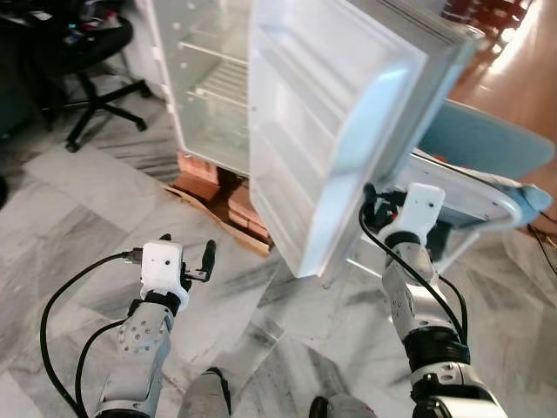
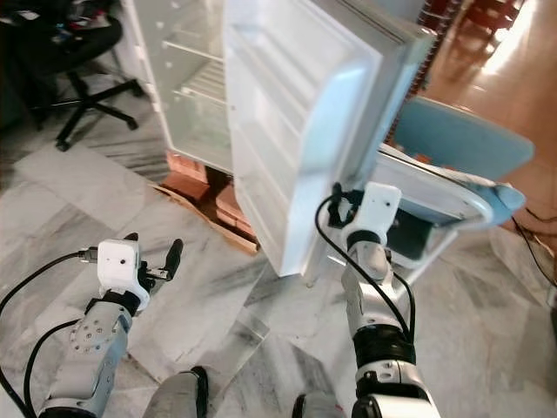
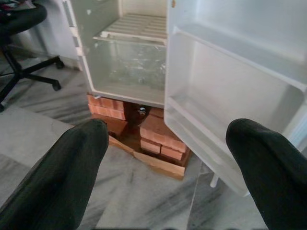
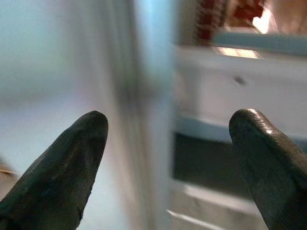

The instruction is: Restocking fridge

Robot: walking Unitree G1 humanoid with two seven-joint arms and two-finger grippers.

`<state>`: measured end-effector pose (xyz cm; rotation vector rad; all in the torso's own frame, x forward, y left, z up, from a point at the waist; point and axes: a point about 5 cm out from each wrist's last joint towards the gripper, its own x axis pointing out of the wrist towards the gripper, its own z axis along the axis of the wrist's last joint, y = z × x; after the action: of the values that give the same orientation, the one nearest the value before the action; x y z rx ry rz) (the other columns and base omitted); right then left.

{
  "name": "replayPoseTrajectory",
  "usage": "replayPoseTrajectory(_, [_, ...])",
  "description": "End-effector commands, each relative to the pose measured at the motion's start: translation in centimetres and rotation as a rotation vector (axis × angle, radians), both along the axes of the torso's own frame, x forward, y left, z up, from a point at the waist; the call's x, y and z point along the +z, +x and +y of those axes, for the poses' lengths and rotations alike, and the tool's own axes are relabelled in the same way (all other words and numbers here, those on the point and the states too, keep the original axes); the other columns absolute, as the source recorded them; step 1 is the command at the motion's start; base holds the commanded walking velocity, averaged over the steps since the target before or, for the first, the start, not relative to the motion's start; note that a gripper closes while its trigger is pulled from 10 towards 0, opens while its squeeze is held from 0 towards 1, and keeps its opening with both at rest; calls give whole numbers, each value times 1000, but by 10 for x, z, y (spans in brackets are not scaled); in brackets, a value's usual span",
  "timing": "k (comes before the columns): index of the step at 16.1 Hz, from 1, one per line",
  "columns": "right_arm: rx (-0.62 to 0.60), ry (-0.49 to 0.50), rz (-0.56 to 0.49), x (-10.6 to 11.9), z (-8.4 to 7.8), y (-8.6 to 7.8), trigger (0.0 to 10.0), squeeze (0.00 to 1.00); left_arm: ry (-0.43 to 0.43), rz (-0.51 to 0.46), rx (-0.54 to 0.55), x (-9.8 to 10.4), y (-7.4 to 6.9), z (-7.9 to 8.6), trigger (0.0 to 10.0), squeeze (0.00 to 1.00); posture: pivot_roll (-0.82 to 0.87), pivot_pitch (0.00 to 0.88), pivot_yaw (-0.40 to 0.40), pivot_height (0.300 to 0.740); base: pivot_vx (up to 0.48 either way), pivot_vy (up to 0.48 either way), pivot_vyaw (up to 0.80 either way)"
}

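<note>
Left eye view: a white fridge (image 1: 213,78) stands on stacked bricks (image 1: 228,196), its door (image 1: 335,131) swung wide open. The right gripper (image 4: 168,158), fingers spread, sits at the door's outer edge. The left gripper (image 1: 187,252), fingers spread and empty, hovers over the marble floor (image 1: 78,209).

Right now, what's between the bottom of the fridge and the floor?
Stacked red bricks on a cardboard sheet prop the fridge off the marble floor, clearest in the left wrist view.
</note>
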<state>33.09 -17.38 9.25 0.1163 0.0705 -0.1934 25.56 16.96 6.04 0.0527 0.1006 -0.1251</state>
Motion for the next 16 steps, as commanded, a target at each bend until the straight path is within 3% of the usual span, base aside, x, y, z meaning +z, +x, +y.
replayPoseTrajectory(1, [-40, 4, 17, 0, -5, 3, 10000, 0, -2, 17, -4, -3, 0, -1, 10000, 0, 63, 132, -59, 740, 0, 0, 0])
replayPoseTrajectory(5, [25, 130, -86, 23, 12, 23, 10000, 0, -1, 17, -19, -3, 1, -3, 10000, 0, 63, 134, -54, 740, 0, 0, 0])
replayPoseTrajectory(8, [218, 236, -251, 63, 42, 43, 10000, 0, -4, 19, -26, -3, 2, -5, 10000, 0, 65, 134, -52, 740, 0, 0, 0])
replayPoseTrajectory(10, [391, 427, -319, 76, 64, 42, 10000, 0, -2, 19, -27, -3, 1, -5, 10000, 0, 74, 135, -55, 740, 0, 0, 0])
replayPoseTrajectory(11, [541, 541, -371, 87, 80, 37, 10000, 0, 0, 18, -26, -3, 1, -5, 10000, 0, 76, 136, -56, 740, 0, 0, 0])
replayPoseTrajectory(13, [905, 752, -469, 109, 107, 6, 10000, 0, -5, 22, -16, -5, -1, -3, 10000, 0, 76, 139, -57, 740, 0, 0, 0])
replayPoseTrajectory(15, [1136, 745, -461, 109, 119, -21, 10000, 0, -4, 26, -22, -5, -3, -4, 10000, 0, 71, 143, -56, 740, 0, 0, 0])
replayPoseTrajectory(16, [1213, 695, -381, 92, 119, -34, 10000, 0, -5, 31, -27, -6, -3, -4, 10000, 0, 67, 145, -55, 740, 0, 0, 0])
